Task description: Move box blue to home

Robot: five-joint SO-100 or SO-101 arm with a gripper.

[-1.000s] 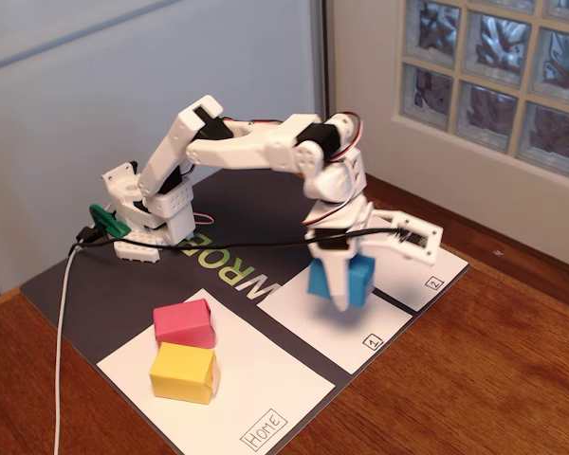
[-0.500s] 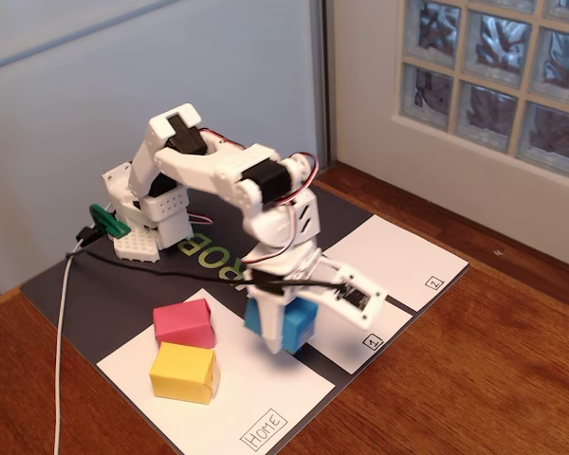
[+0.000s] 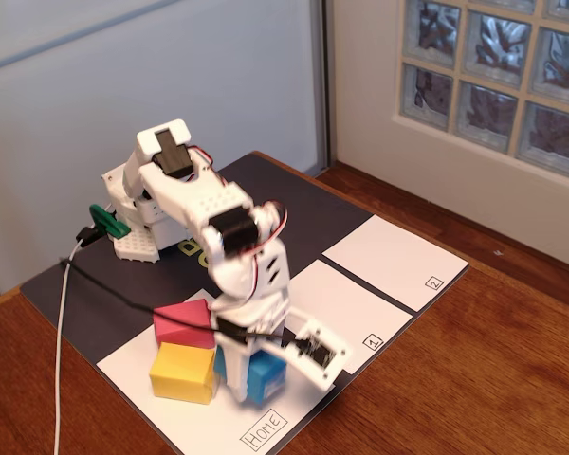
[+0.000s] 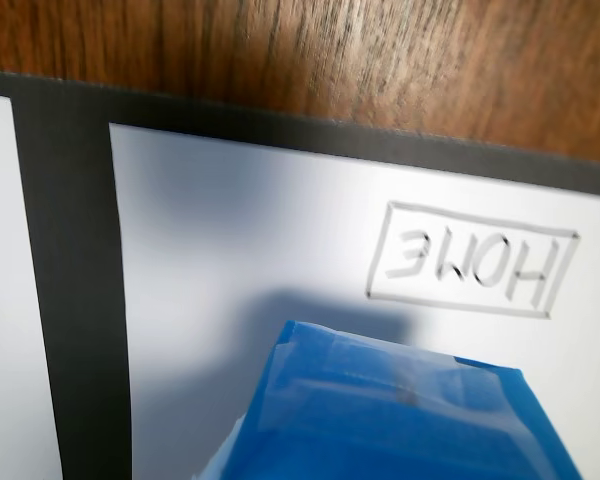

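Blue block: the box blue [image 3: 266, 376] is seen in the fixed view clamped in the gripper [image 3: 245, 379], over the large white panel. In the wrist view the box blue [image 4: 400, 420] fills the lower middle, and a soft shadow is cast on the white surface just beyond it, so it cannot be told whether the block touches the panel.
Gripper: the jaws are closed on the block, one white finger [image 3: 235, 373] lying against its left face in the fixed view; the other side is hidden by the block and the wrist.
Home: the white panel [image 3: 294, 398] is marked by a boxed handwritten "Home" label [image 3: 265, 428] at its near corner in the fixed view. In the wrist view the same label [image 4: 470, 262] is read upside down, just beyond the block on the white panel [image 4: 230, 230].
Pink block: the pink block [image 3: 185, 324] is placed on the same panel, at the left of the arm in the fixed view, touching the yellow block.
Yellow block: the yellow block [image 3: 182, 373] is set in front of the pink one, just beside the gripper.
Mat: the dark mat [image 3: 104, 303] is laid on a wooden table [image 3: 474, 379]; two smaller white panels, marked "1" [image 3: 341, 308] and "2" [image 3: 394, 256], are seen to the right.
Arm: the white arm [image 3: 218, 227] is folded forward and down from its base [image 3: 137, 227] at the far left of the mat.
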